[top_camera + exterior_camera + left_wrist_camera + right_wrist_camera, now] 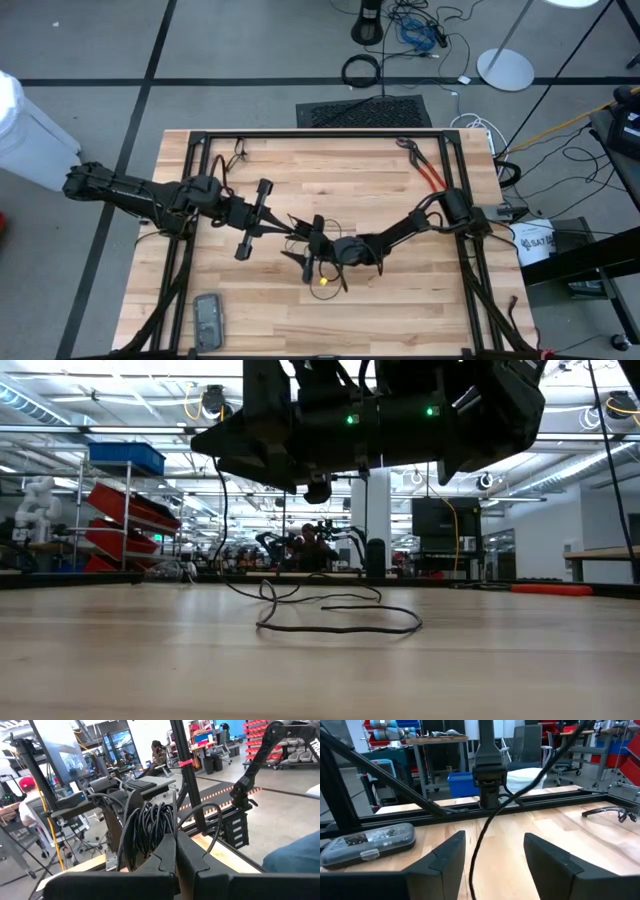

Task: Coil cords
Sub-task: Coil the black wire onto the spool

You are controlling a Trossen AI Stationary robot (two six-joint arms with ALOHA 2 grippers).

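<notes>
Thin black flexible cord's loose end lies loosely looped mid-table, the rest mostly coiled. Right gripper [492,852] part open above it, grasping nothing. Left gripper [176,851] clenched, cord strands bunched behind it.

Both arms crowd the table's middle over the loose cord [335,622] — front has just the grey case [207,320], back right corner the red-handled pliers [428,170]; back left corner a small black item; otherwise bare wood.
</notes>
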